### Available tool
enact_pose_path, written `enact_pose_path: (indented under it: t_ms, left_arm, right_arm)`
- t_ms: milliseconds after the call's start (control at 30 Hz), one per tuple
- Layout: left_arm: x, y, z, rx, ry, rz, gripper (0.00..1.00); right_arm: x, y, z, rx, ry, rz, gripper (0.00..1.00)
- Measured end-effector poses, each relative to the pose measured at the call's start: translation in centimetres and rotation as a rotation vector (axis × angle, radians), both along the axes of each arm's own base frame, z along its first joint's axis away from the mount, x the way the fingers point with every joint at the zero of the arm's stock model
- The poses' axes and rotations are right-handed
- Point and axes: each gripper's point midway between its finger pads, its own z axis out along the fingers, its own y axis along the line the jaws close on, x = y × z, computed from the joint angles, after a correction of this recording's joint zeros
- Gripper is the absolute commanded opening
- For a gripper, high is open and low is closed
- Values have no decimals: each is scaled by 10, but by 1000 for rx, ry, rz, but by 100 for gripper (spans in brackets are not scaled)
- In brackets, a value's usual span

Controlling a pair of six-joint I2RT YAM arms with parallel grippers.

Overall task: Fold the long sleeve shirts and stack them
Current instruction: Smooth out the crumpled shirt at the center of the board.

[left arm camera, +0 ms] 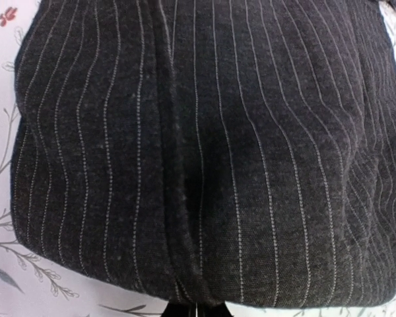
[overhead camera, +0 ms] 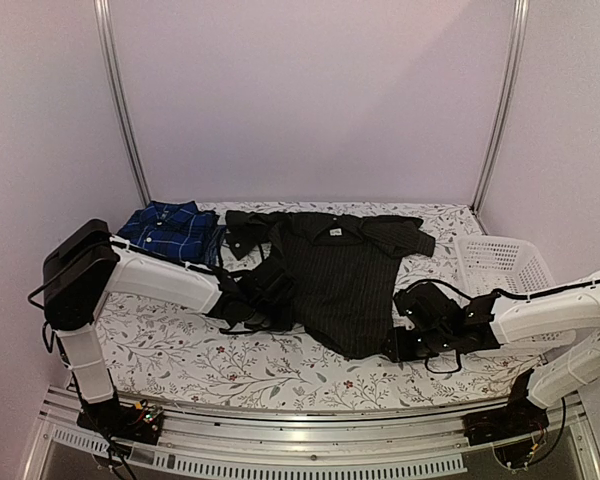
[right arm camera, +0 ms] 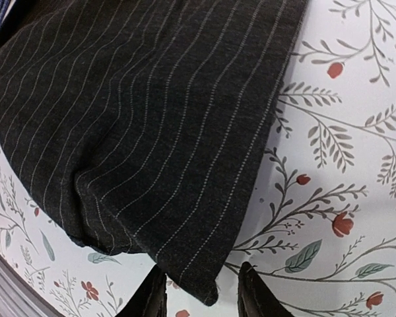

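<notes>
Though near basket (overhead camera: pixel 510 262), pinstriped shirt (overhead camera: pixel 340 280) outside.

White basket (overhead camera: pixel 495 241) on floral tablecloth (overhead camera: pixel 180 355)

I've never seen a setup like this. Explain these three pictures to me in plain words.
These are two robot arms bolted at the table's near edge, each ending in a two-finger gripper. The wide picture looks down from above and behind them: the left arm on the left, the right arm on the right. The other two pictures come from cameras on the wrists, so they show the cloth close up.

On the flowered tablecloth a black pinstriped shirt lies spread out. A folded blue plaid shirt sits at the far left and a white basket at the right.

The left gripper is pinched shut on a fold of the black shirt. The right gripper is open, its fingers either side of the shirt's corner, not yet gripping.
</notes>
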Motion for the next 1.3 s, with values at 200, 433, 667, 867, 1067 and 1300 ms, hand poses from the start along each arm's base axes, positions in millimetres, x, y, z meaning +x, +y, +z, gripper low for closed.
enact_pose_path:
  t_ms: [200, 433, 667, 867, 1067, 1300]
  left_arm:
    - [-5, 3, 21, -5, -6, -15, 0]
    - [-32, 11, 107, -131, -12, -102, 0]
    - [-55, 11, 105, -186, 74, -146, 16]
    - [-58, 7, 57, -138, 174, -113, 27]
    - [-50, 7, 25, -81, 186, -62, 39]
    - [-32, 4, 10, -53, 137, -10, 45]
  right_arm:
    - [8, 7, 11, -23, -9, 1, 0]
    - [26, 20, 84, -8, -84, 1, 0]
    - [31, 26, 136, 16, -140, 34, 0]
    - [31, 24, 136, -34, -116, 44, 0]
    - [45, 36, 163, -25, -162, 41, 0]
    - [52, 43, 154, -73, -151, 56, 0]
